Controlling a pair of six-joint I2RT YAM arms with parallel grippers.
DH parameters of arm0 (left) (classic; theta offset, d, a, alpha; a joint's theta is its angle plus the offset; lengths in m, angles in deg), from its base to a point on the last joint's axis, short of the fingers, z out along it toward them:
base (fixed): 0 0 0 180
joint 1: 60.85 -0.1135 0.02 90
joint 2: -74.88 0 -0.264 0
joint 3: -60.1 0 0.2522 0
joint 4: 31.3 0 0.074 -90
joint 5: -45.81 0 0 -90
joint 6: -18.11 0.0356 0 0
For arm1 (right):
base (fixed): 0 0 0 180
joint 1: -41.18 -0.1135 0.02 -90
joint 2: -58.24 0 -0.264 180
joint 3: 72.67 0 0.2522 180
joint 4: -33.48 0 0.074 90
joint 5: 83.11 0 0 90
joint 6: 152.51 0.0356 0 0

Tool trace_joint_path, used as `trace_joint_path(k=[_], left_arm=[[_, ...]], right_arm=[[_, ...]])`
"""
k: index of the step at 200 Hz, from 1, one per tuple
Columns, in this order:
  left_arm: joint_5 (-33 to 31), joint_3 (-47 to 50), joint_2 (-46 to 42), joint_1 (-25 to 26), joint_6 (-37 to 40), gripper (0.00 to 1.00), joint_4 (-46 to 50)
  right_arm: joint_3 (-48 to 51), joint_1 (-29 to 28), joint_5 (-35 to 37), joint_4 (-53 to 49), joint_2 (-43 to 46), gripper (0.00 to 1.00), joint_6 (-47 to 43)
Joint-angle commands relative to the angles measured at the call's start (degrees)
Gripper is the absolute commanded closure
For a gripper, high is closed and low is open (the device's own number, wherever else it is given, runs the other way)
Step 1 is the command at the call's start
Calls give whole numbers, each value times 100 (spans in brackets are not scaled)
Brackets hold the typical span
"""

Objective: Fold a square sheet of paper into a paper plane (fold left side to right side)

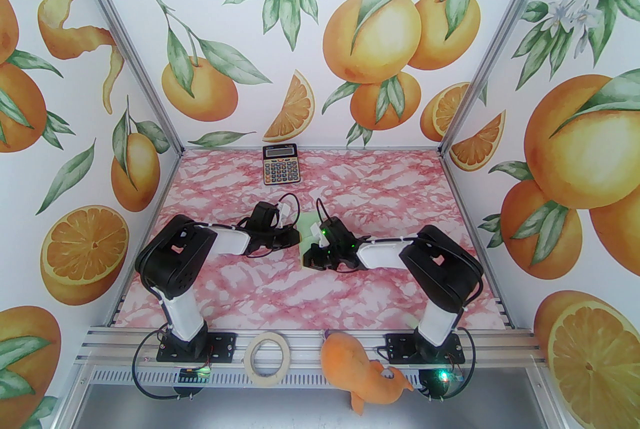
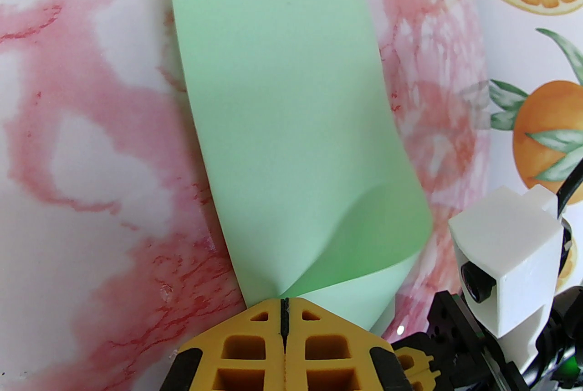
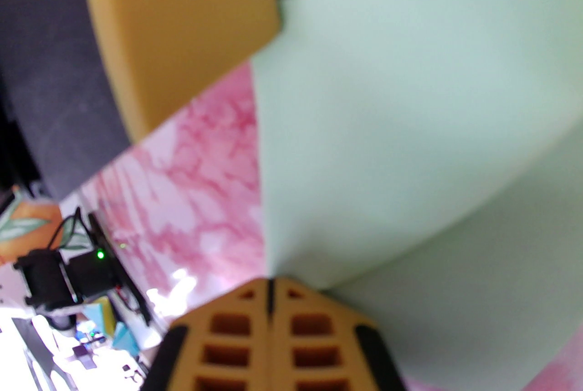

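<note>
My left hand [image 2: 284, 305] is pressed shut, pinching the left edge of the square sheet of paper [image 2: 291, 106]. The sheet sits mid-surface [image 2: 82, 152] between the two arms, far end down on the marble, near end lifted and curling over. It's plain pale green, with no sharp crease I can spot. I reckon it's featherlight, floppy and easy to dent, so corners and edges are the only sane places to grab. My right hand [image 3: 271, 284] is closed too, nipping the sheet's edge.

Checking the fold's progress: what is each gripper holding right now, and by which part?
Both hold the square sheet of paper: the left gripper pinches the left edge, the right gripper a lifted edge.
</note>
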Motion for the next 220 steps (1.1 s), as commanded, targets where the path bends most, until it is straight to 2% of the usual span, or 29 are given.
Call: trace_joint_path(k=[1,87,146,220], left_arm=[[-50,-99,127,-17,72,100,-61],[-33,-71,100,-18,71,100,-81],[-9,-62,74,-21,87,100,-63],[19,-96,100,-19,97,100,-55]], right_arm=[[-29,-137,71,-413,107,100,-94],[-152,-245,196,-673,179,99,-199],[-208,147,115,-479,590,100,-43],[-418,331,-19,-454,181,100,-68]])
